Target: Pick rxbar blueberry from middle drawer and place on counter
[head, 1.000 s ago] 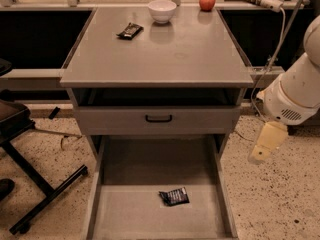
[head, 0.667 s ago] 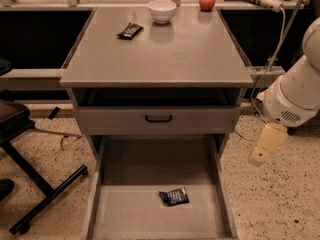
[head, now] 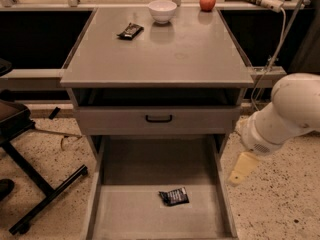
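The rxbar blueberry (head: 174,196), a small dark wrapper with pale print, lies flat on the floor of the pulled-out middle drawer (head: 125,216), right of centre. My gripper (head: 243,168) hangs off the white arm just outside the drawer's right wall, above and to the right of the bar and apart from it. It holds nothing that I can see. The grey counter (head: 165,54) tops the cabinet above.
On the counter stand another dark bar (head: 130,31), a white bowl (head: 162,10) and a red apple (head: 207,2). A shut drawer front with a black handle (head: 158,118) sits above the open tray. A black chair base (head: 35,186) stands on the floor at left.
My arm and gripper have moved left and down, closer to the drawer's right wall. The bar has not moved.
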Controlling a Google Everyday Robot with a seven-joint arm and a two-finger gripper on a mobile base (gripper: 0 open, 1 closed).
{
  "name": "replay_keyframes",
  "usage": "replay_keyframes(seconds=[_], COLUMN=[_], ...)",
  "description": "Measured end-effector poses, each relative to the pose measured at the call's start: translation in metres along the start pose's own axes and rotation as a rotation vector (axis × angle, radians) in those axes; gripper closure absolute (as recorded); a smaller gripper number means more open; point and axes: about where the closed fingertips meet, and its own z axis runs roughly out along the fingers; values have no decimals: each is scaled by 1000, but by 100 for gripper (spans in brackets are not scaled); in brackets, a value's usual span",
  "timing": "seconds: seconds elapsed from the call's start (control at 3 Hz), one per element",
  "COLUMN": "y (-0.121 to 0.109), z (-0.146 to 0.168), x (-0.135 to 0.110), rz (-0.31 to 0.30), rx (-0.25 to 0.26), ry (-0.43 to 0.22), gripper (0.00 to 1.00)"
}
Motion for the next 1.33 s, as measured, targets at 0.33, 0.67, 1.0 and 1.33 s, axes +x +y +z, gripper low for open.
replay_keyframes(seconds=[0.33, 0.67, 1.0, 1.33], y=[6, 12, 12, 14], z=[59, 96, 96, 112], x=[-2, -3, -3, -6], rz=[12, 32, 32, 27], rx=[-21, -39, -39, -54], ry=[-43, -66, -66, -62], gripper=[0, 0, 0, 0])
